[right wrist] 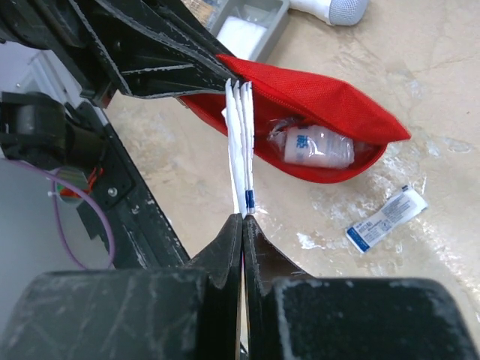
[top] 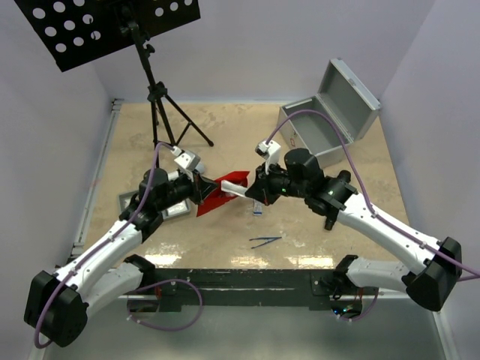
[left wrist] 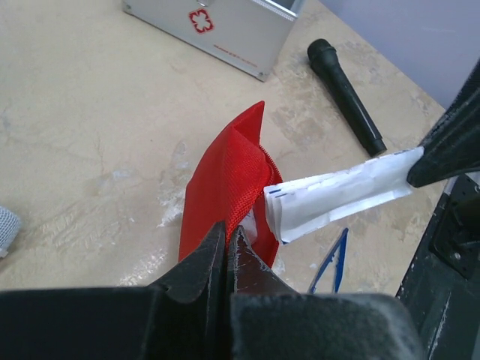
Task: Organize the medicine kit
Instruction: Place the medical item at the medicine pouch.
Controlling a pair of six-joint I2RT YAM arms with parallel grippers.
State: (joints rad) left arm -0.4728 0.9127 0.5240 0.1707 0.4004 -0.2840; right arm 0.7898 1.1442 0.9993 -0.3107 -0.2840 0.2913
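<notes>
Bright, even overhead light; shadows faint & soft; glare on table near edge; wrist cams sharp throughout; slight sheen on silver case.

Likely a robotics lab, white-walled booth, bolted arms

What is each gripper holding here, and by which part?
Left gripper: red pouch, by the rim of its opening. Right gripper: white packets, by the end outside the pouch.

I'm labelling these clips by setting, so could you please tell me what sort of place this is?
Probably a robot lab bench: plain white walls box in a beige table, two robot arms are bolted at its near edge, and a black stand holds a perforated board.
</notes>
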